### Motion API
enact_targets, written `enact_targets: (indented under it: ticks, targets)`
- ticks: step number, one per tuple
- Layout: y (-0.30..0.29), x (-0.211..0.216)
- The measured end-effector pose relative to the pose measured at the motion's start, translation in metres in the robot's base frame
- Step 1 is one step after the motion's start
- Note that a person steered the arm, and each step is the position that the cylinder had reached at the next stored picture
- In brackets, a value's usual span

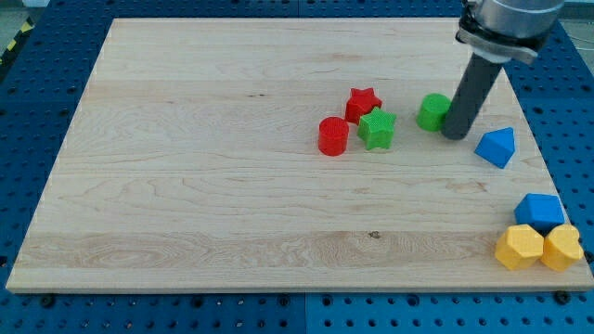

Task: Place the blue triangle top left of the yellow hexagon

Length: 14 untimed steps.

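Rod [473,88] hides green block [432,111] right side; arm top cropped.

Pale wooden board [204,204] on a blue perforated table [28,102].

1. The tabletop [204,186] is pale wood with visible grain and a smooth, matt face.
2. Around it lies a blue perforated base [37,83] that looks like painted metal, dotted with holes.
3. The rod [469,97] is dark and matt; the collar [506,23] above it looks like grey metal with a slight sheen.
4. The blue triangle [496,147], yellow hexagon [519,247], red cylinder [333,135] and green star [377,128] look like matt plastic, the last two with fine ridges.
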<state>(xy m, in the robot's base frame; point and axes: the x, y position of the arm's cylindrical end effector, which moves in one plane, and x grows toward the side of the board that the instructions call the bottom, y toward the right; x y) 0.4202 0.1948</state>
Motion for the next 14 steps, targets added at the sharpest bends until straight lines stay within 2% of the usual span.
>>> enact_targets:
  ticks: [2,5,6,7,8,9,10,11,14]
  targets:
    - [0.062,-0.012]
    - [0.096,-0.009]
    - [0.094,0.031]
    - [0.046,0.031]
    - [0.040,0.031]
    - [0.038,0.006]
    - [0.011,-0.003]
    - [0.010,0.028]
    - [-0.001,0.045]
